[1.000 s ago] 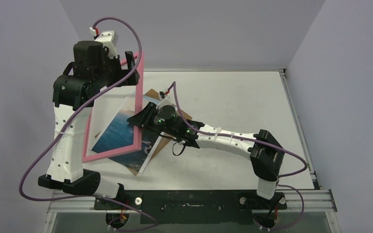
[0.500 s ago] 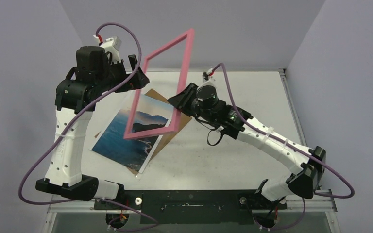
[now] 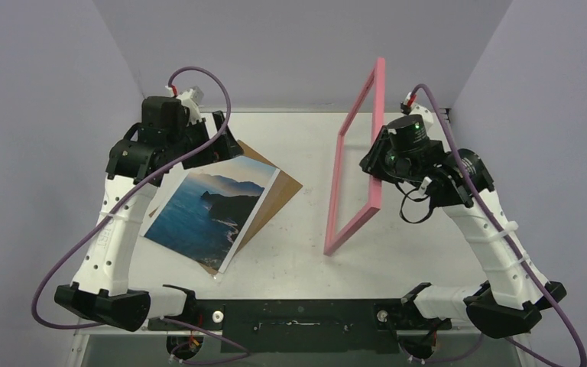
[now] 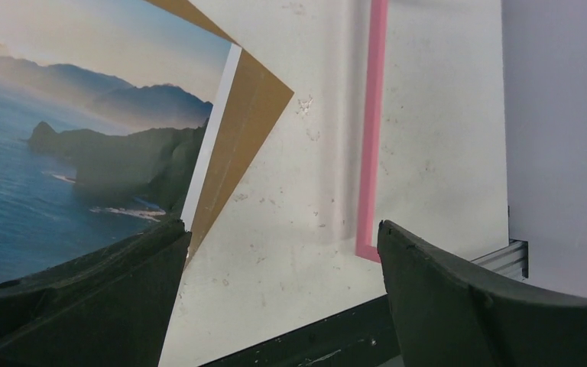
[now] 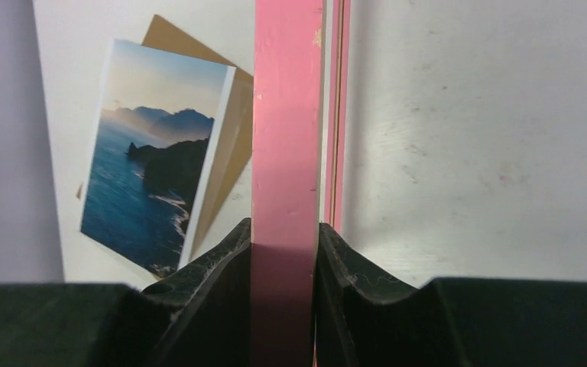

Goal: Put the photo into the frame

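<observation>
The pink frame [image 3: 335,187] stands nearly upright on the right half of the table, turned edge-on to the top camera. My right gripper [image 3: 375,165] is shut on its right rail; in the right wrist view the fingers [image 5: 222,264] press both sides of the frame [image 5: 287,115]. Whether its low corner touches the table I cannot tell. The photo [image 3: 206,210] of sea and dark mountains lies flat at left, on top of a brown backing board [image 3: 281,193]. My left gripper [image 3: 225,145] hangs open over the photo's far corner, holding nothing. Its wrist view shows the photo [image 4: 61,153] and the distant frame [image 4: 371,138].
The backing board [image 4: 237,130] sticks out from under the photo on its right and far sides. A black and metal rail [image 3: 306,313] runs along the near edge with both arm bases. Grey walls close in the table at the back and on both sides.
My right arm has swung the frame from above the photo over to the right side, now standing on edge. My left arm has dropped lower, away from the frame, its jaws still open.
</observation>
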### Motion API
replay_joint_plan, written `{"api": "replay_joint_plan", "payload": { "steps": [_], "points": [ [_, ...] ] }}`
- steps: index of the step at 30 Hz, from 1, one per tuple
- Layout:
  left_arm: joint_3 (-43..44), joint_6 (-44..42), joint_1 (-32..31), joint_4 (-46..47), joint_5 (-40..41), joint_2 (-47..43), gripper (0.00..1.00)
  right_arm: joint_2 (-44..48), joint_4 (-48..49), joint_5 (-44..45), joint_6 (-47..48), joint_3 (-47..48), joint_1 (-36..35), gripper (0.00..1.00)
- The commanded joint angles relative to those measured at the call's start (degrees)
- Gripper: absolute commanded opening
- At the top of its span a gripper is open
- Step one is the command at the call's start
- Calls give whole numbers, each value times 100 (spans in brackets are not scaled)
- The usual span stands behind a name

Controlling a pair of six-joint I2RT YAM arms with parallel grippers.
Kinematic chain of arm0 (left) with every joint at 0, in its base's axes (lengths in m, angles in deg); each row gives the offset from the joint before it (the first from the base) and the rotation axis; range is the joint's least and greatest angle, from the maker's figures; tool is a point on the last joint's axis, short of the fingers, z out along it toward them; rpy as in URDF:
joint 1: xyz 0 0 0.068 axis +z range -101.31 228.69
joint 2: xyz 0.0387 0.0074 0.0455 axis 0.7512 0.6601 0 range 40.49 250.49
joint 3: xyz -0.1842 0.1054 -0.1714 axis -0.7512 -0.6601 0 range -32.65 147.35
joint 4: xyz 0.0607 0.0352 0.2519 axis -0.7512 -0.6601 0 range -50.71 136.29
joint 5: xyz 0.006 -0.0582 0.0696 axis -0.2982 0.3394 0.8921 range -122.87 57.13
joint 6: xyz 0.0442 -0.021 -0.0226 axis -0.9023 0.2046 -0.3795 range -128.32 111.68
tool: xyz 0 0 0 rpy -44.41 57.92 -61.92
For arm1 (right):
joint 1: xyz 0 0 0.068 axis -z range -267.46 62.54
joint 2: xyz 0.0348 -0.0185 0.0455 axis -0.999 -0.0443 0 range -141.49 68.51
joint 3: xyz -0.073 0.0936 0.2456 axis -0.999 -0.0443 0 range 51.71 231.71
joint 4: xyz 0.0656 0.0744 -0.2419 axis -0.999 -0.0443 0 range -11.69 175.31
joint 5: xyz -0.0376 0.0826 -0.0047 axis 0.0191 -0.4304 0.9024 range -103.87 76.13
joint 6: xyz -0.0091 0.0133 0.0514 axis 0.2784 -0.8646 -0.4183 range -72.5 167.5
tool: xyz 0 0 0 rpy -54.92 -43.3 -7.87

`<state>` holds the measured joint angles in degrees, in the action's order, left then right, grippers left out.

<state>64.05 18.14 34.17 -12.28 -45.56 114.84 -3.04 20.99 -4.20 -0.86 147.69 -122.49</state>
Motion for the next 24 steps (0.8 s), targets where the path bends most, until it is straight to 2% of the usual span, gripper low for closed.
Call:
{"api": "replay_joint_plan", "payload": {
  "steps": [1, 5, 14, 19, 24],
  "points": [
    [-329, 120, 3, 459, -173, -182, 92, 86, -1122, 178, 1029, 827, 60, 0],
    [-584, 252, -9, 630, -283, -222, 93, -77, -1622, 453, 1369, 943, 110, 0],
    [-661, 517, -100, 907, -493, -153, 92, -181, -1573, 1080, 1851, 602, 70, 0],
    [-666, 1010, -317, 1580, -876, 29, 92, -245, -1373, 836, 1935, 408, -88, 0],
    [-895, 1881, -778, 2601, -815, 328, 92, -306, -1138, 762, 1882, 39, -259, 11]
  ]
}}
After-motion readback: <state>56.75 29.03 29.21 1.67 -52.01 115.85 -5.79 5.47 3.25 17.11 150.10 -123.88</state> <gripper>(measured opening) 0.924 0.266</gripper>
